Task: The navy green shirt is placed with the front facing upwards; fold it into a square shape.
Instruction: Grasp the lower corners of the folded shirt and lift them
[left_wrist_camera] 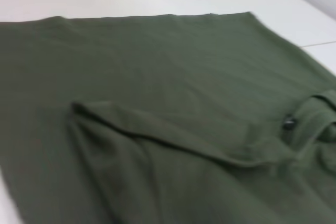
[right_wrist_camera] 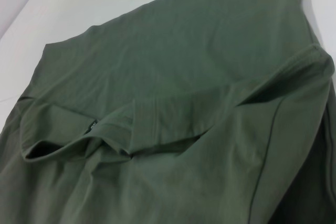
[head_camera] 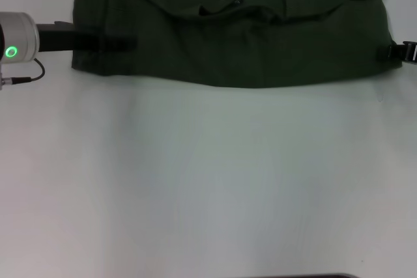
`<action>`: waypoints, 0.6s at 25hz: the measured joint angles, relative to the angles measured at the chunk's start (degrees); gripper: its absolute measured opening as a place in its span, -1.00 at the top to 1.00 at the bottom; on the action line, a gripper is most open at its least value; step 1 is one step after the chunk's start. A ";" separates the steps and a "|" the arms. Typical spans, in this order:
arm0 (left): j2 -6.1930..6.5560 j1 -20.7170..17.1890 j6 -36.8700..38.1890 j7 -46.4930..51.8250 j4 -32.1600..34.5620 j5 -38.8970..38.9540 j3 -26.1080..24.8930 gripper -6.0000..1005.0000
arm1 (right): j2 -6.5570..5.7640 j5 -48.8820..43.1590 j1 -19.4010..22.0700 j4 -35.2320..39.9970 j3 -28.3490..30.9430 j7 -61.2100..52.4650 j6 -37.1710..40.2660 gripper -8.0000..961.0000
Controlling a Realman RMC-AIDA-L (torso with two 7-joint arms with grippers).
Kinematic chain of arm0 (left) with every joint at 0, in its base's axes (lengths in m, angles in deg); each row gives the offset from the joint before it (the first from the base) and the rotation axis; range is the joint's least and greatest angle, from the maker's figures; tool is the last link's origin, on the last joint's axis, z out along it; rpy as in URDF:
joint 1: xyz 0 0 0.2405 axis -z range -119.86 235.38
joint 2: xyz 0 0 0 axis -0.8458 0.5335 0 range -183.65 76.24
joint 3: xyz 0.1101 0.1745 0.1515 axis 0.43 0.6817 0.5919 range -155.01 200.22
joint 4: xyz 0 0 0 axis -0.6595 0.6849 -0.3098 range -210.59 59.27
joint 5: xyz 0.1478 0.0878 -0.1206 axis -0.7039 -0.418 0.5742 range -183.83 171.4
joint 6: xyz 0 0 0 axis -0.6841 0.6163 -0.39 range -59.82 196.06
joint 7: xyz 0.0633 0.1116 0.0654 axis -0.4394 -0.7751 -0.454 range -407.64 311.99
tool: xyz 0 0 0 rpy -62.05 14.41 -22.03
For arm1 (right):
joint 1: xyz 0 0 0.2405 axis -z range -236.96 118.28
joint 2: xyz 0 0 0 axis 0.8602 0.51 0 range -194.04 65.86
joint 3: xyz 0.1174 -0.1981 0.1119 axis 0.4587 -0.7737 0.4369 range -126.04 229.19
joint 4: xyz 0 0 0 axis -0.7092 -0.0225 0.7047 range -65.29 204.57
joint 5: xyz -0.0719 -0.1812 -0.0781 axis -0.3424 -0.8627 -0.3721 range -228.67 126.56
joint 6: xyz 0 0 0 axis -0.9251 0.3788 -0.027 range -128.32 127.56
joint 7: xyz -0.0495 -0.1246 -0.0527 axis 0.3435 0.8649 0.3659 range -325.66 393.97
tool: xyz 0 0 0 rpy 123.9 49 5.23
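Jaws unreadable on both arms: left gripper (head_camera: 120, 43) lies over the shirt's left edge, right gripper (head_camera: 399, 52) at its right edge.

Navy green shirt (head_camera: 228, 30) sits at the table's (head_camera: 208, 180) far side, partly folded, collar (right_wrist_camera: 100, 129) and sleeves tucked inward. Judged light, limp, non-slippery; best pinched at hem corners or fold edges, both sides together.
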 joint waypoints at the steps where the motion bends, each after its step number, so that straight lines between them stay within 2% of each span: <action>1: -0.02 -0.05 -0.82 0.11 -0.30 -0.41 0.02 -0.84 | 0.00 0.00 0.00 -0.04 0.00 0.00 0.01 0.89; 15: 0.64 -1.27 -1.29 0.43 -1.84 -2.98 -0.55 -0.83 | 0.10 0.00 0.02 -0.12 0.00 0.00 0.08 0.89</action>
